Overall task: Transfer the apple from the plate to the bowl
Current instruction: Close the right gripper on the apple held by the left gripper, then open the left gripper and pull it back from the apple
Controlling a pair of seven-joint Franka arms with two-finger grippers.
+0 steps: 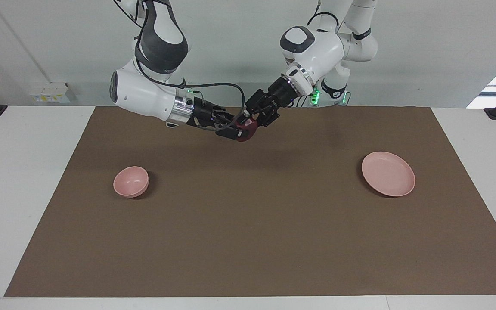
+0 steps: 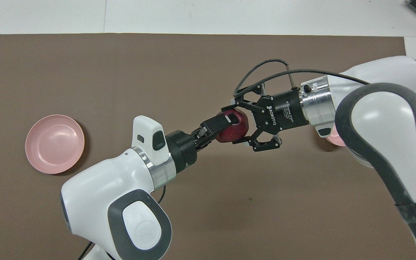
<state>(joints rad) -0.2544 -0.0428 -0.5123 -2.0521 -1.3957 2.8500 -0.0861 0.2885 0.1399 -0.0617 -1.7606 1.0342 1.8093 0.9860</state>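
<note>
2 white arms, grey trim

Glossy white shells with dark grey joint pads, silver wrist rings, black grippers, looping black cables; white ROBOTIQ lettering on the right gripper [image 2: 253, 124], green lights glowing at the bases.

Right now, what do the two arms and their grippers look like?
The left arm and right arm are glossy white with dark grey joint panels and silver wrist rings. The left gripper is slim and black, with a white box at its wrist. The right gripper is a bulkier black linkage type marked ROBOTIQ, with a black cable looping from it.
</note>
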